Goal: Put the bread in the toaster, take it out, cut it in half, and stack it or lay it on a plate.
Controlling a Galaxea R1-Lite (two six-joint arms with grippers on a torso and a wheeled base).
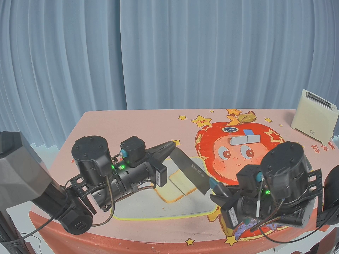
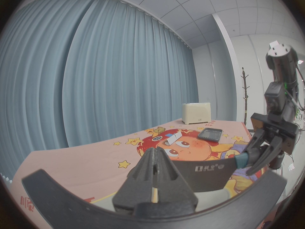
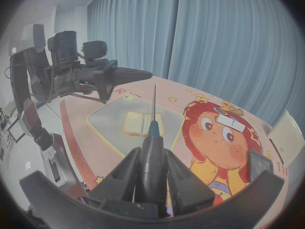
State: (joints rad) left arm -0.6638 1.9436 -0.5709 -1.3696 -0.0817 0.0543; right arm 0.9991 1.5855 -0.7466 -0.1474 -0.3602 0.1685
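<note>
Head view: the left gripper (image 1: 172, 146) hangs over the far part of a pale translucent cutting board with a yellow rim (image 1: 141, 205). Its two black fingers are pressed together and hold nothing. In the left wrist view the same fingers (image 2: 144, 170) meet with only a thin slit between them.

The right gripper (image 1: 216, 190) is clamped on the black and teal handle of a broad grey steel knife (image 1: 190, 169). The blade slants across the board, and its tip comes near the left gripper's tips. In the right wrist view the knife (image 3: 154, 112) stands edge-on, in front of the right half of the toasted bread slice (image 3: 133, 128). Whether the edge touches the bread, I cannot tell.

The two halves lie flat on the board, just beside each other (image 1: 170, 192).

The cream toaster (image 1: 315, 117) stands at the far right corner of the pink cartoon tablecloth (image 1: 134, 127). A dark square plate (image 2: 209, 134) lies nearer than it.
</note>
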